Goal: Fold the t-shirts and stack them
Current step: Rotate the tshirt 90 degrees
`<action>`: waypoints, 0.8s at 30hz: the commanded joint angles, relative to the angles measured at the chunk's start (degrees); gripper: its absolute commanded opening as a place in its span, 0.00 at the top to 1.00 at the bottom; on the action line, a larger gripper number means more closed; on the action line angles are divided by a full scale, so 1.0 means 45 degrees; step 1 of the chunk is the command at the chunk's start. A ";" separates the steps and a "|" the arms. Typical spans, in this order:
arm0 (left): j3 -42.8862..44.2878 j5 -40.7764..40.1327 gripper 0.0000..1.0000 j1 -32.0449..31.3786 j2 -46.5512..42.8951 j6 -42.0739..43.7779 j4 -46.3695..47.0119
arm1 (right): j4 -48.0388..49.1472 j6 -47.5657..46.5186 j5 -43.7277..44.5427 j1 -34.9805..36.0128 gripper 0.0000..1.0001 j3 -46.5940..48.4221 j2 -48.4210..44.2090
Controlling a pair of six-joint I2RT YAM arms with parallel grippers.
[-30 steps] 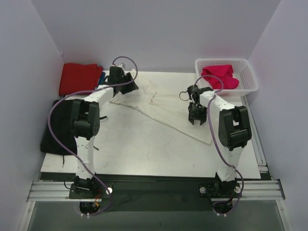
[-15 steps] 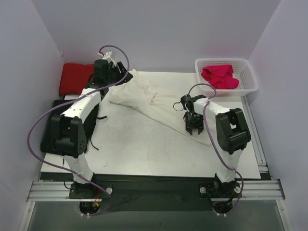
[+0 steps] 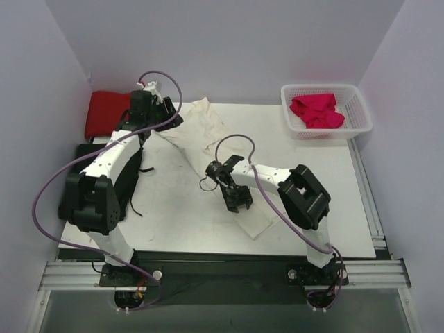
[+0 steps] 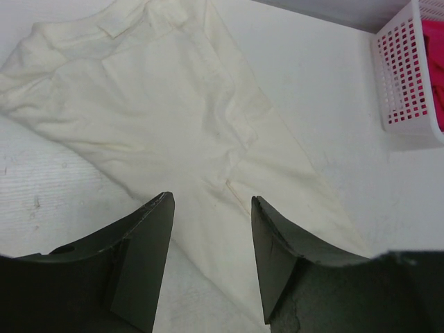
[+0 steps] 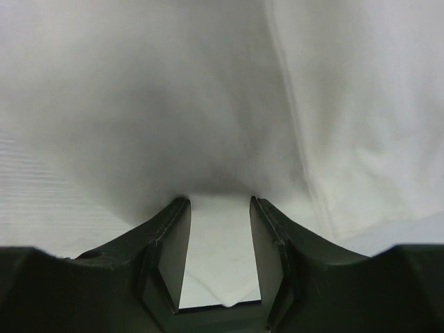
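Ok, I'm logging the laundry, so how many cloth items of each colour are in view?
Cream-white shirt: 1
Red shirt: 1
Magenta-pink shirt: 1
Black cloth: 1
Total: 4

Cream-white t-shirt (image 3: 198, 128): rumpled, stretched diagonally across table (image 3: 173, 215), far-left corner toward near middle.
Red t-shirt (image 3: 107, 112): folded, beyond far-left corner.
Magenta-pink t-shirt (image 3: 317, 111): bunched in basket (image 3: 326, 133), far-right corner.
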 commanded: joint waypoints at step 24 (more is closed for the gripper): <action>0.1591 -0.1781 0.41 -0.2654 0.3564 -0.0891 -0.2646 | -0.0185 -0.0305 0.2590 0.0754 0.59 0.1694 -0.3043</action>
